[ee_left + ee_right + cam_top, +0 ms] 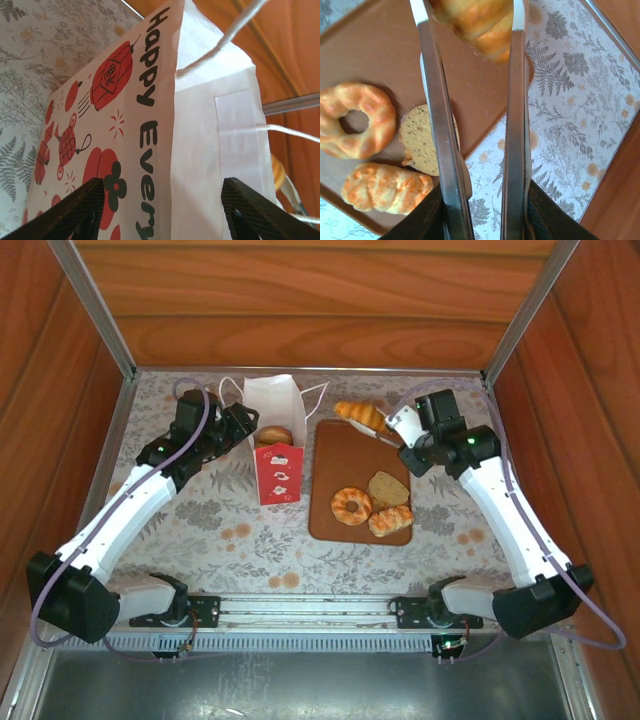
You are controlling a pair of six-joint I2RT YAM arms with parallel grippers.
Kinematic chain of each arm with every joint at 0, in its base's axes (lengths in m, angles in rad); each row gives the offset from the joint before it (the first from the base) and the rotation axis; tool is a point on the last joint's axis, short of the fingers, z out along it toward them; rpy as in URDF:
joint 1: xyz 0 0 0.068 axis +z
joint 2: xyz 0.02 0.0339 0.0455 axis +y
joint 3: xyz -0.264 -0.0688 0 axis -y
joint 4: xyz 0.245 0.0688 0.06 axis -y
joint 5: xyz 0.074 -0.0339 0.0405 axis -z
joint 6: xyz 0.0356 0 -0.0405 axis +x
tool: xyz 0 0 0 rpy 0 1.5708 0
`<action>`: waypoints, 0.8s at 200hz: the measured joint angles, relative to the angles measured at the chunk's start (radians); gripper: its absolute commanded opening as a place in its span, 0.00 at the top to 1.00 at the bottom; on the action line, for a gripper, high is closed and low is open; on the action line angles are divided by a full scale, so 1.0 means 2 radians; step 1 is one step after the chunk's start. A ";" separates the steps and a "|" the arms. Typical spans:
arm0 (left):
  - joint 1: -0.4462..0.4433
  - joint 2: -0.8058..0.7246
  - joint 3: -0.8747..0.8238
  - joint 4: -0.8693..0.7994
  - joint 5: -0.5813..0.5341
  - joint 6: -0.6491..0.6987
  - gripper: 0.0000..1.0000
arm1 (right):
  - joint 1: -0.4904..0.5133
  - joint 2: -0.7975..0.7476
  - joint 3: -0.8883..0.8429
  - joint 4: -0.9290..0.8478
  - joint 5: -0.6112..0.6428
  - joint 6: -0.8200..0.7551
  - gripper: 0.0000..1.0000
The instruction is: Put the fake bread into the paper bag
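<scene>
- The right hand (470, 20) is clamped on long, thin metal tongs, with a croissant pinched between their tips. It is at the far end of the board (335, 455), to the right of the paper bag (275, 445).
- The left hand (162, 186) has its fingers apart, astride a corner of the bag. The paper shows no crease; I cannot tell whether the pads touch it.
- One bun (273, 435) lies inside the bag. A ring doughnut (351, 505), a slice (388, 488) and a glazed roll (390, 522) sit on the board.
- Risk: slim tongs on a rounded pastry. It may swivel or slip out in the carry and land on the tabletop (200, 510).
- Risk: the mouth is narrow and the cord handles (240, 25) stand over it. The tongs could snag one, or the croissant could catch the rim.
- Risk: the bag looks light. An uneven squeeze may buckle or tip it.
- Writing: black "Happy Every", cut off at the view's edge. The mark on the red lantern is unreadable. No brand seen.
</scene>
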 measured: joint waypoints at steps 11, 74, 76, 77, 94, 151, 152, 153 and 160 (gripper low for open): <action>0.000 0.004 0.003 0.000 0.000 0.001 0.47 | 0.000 -0.001 0.016 -0.012 -0.003 0.022 0.77; 0.001 0.020 0.015 0.003 -0.007 0.004 0.81 | 0.000 -0.025 0.094 -0.062 -0.036 0.129 0.79; 0.001 0.020 0.016 0.004 -0.007 0.003 0.82 | 0.000 -0.026 0.096 -0.063 -0.038 0.132 0.79; 0.001 0.021 0.016 0.004 -0.007 0.002 0.83 | 0.000 -0.026 0.098 -0.063 -0.039 0.134 0.79; 0.001 0.028 0.025 0.003 -0.009 0.007 0.93 | 0.000 -0.033 0.125 -0.072 -0.053 0.158 0.79; 0.002 0.069 0.063 0.006 0.001 0.010 1.00 | 0.000 -0.033 0.219 -0.080 -0.126 0.251 0.81; 0.002 0.070 0.064 0.006 0.001 0.010 1.00 | 0.000 -0.033 0.220 -0.080 -0.127 0.253 0.81; 0.002 0.070 0.064 0.006 0.001 0.010 1.00 | 0.000 -0.033 0.221 -0.080 -0.128 0.254 0.81; 0.002 0.073 0.065 0.009 0.002 0.010 1.00 | 0.001 -0.031 0.228 -0.079 -0.140 0.267 0.81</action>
